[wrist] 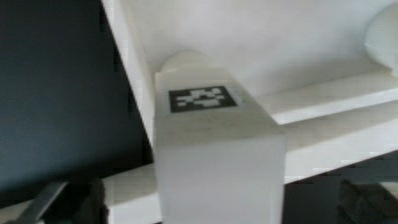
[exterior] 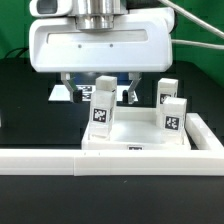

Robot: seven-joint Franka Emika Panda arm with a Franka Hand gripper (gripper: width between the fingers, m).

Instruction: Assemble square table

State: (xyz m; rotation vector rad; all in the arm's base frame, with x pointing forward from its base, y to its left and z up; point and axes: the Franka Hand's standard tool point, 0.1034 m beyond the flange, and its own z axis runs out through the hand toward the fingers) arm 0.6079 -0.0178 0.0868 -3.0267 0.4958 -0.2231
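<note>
A long white L-shaped rail (exterior: 60,160) runs across the front of the black tabletop (exterior: 25,100), nearest the exterior camera, and just behind it lies the square table (exterior: 135,135), its white slab turned rimmed side up against the rail's corner. Four leg blocks stand up from it in the exterior view: one (exterior: 103,100) at the near corner directly below my gripper (exterior: 100,88), one behind it, two more (exterior: 174,115) (exterior: 167,92) at the exterior view's right. The fingers (exterior: 70,88) hang spread wide, holding nothing, straddling the nearest leg; the wrist view fills with that leg's tagged top (wrist: 205,98).

I judge these parts to be hard, light moulded plastic, stiff but smooth enough to slip, so I would take the leg across its flat sides, below the tag. I see no containers here; the rimmed slab is the only tray-like thing, and it carries just the legs.
</note>
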